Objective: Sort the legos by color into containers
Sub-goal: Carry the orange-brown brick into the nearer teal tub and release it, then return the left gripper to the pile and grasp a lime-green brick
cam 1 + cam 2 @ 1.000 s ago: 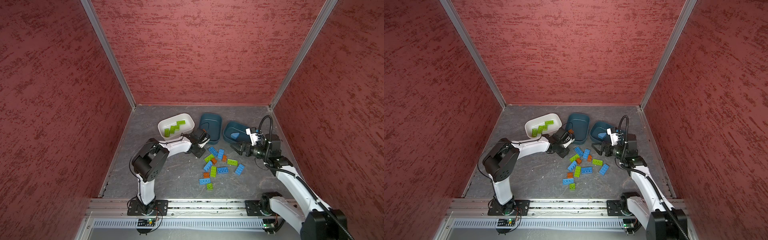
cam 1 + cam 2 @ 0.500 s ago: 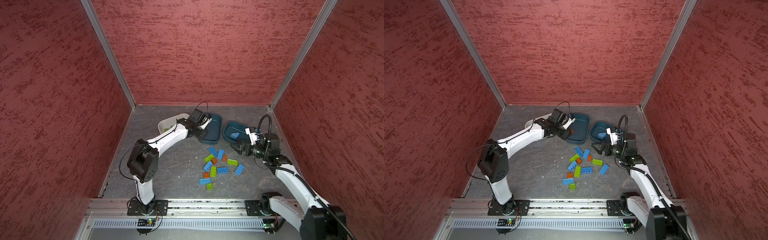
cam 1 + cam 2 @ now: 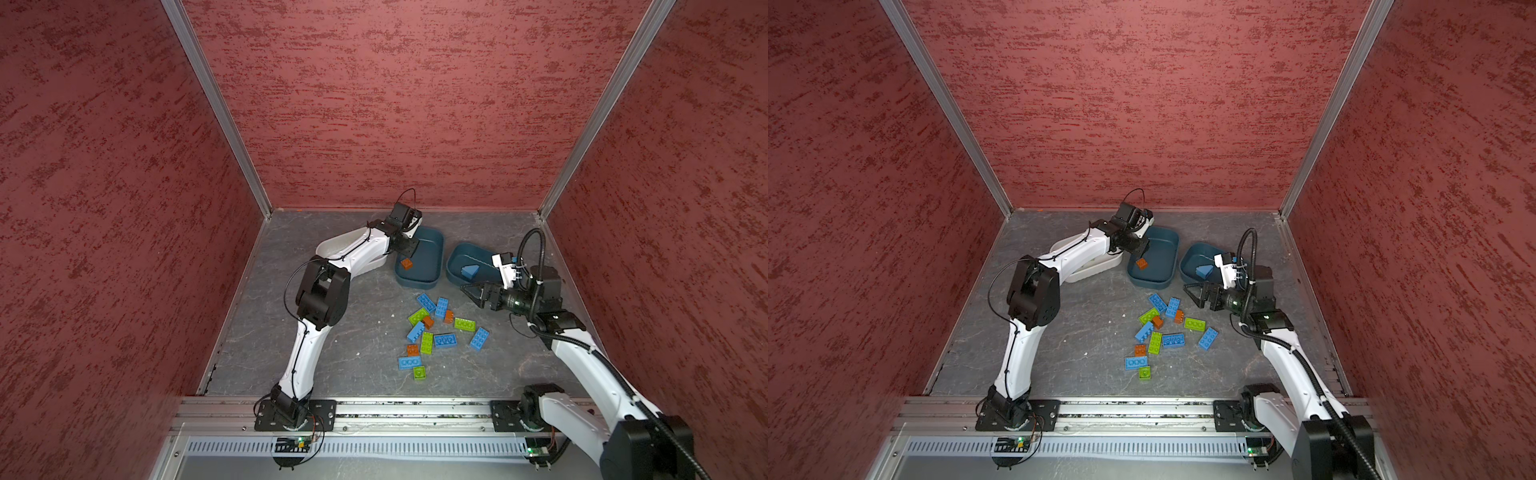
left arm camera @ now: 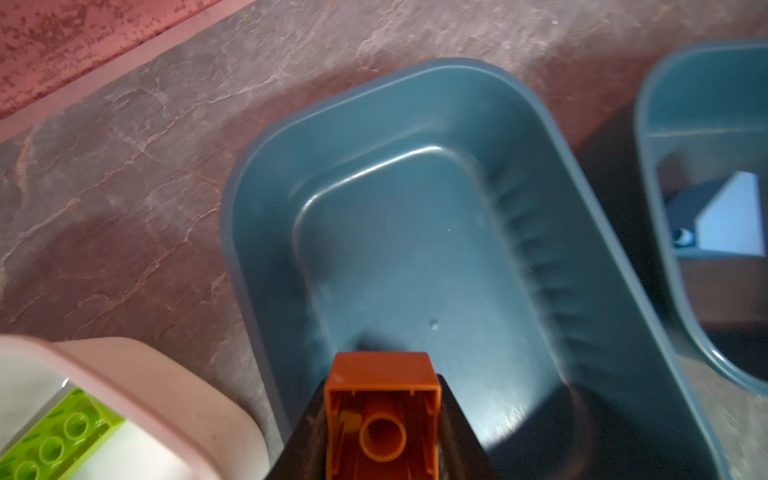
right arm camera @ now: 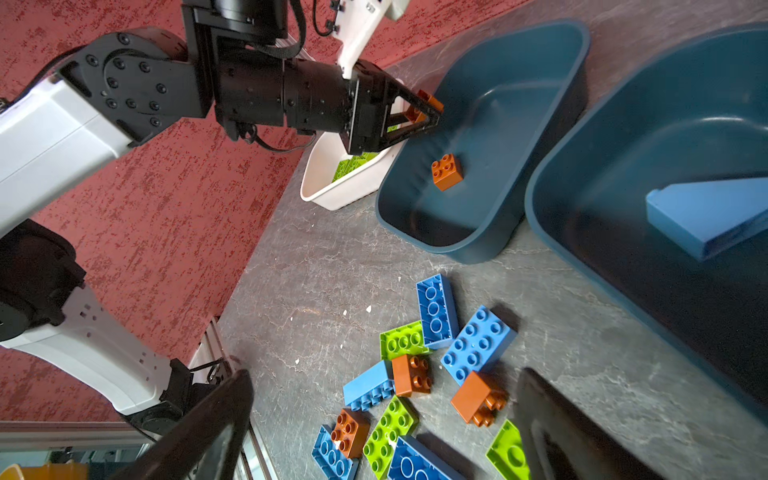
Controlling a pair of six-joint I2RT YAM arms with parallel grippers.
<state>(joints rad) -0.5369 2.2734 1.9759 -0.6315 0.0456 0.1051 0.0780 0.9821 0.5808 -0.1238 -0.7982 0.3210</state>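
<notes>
My left gripper (image 3: 409, 248) (image 4: 382, 386) is shut on an orange-brown lego (image 4: 382, 415) (image 5: 424, 106), hanging over the far-left part of the middle teal container (image 3: 434, 249) (image 4: 540, 137). Another orange lego (image 3: 406, 263) (image 5: 446, 171) lies inside that container. The white container (image 3: 332, 245) (image 4: 166, 374) holds green legos (image 5: 353, 164) and is partly hidden by the left arm. A blue wedge (image 3: 469, 272) (image 5: 706, 212) sits in the right teal container (image 3: 457, 253). My right gripper (image 3: 469, 291) (image 5: 384, 376) is open and empty, just right of the loose pile (image 3: 436, 332) (image 3: 1167, 332).
The pile mixes blue, green and orange bricks on the grey slate floor in front of the containers. Red walls close in on three sides. A metal rail (image 3: 415, 409) with both arm bases runs along the front edge.
The left arm has swung from beside the pile up and back over the middle teal container, carrying the orange lego. The right arm has barely moved.
</notes>
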